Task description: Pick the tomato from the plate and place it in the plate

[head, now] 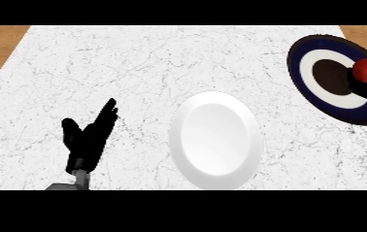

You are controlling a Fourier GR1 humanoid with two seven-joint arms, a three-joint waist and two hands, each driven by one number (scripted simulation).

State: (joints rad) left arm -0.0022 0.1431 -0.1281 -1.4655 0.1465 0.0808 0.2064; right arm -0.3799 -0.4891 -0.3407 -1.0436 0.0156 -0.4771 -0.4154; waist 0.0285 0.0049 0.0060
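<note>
Two plates sit on the table [86, 61]: a white plate [215, 140] near centre and a blue-ringed plate [326, 78] at the far right, with the tomato [360, 71] over it at the view's edge. Your left hand [90, 139] rests open, near left; the right hand is partly visible, at the tomato. Keep the right hand curled around the tomato, and lift clear before crossing.

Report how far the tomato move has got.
The pick is under way: the right hand has the tomato over the dark ringed plate at the right edge. The left hand rests open, and the right hand is only partly in view. Left: carry it over and place it on the white plate.
</note>
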